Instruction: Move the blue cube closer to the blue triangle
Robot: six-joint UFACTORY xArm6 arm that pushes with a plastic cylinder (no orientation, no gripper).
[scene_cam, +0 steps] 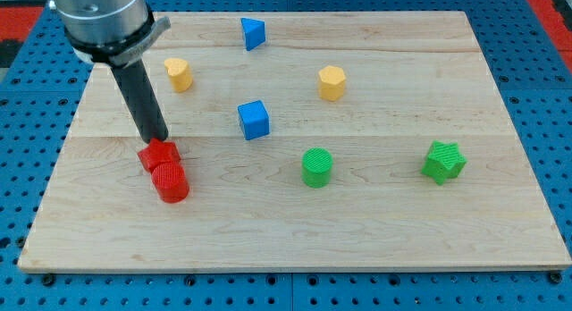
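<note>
Blue cube [254, 120] sits mid-surface, directly near of the blue triangle [253, 33] at the far edge, well apart. No claw exists; my tip [159, 138] rests far left, touching the red star-like block [158, 155], so nowhere placed yet for pushing.

Single view: high front angle, looking down, whole wooden board [295, 244] framed.

Blue cube [254, 120]: solid blue, sits flat on the worktop [402, 231] near its centre, turned slightly so one corner faces the view's bottom. Blue triangle [253, 32]: same blue, wedge-shaped, lies near the worktop's top edge, almost directly above the cube, well apart from it.
</note>
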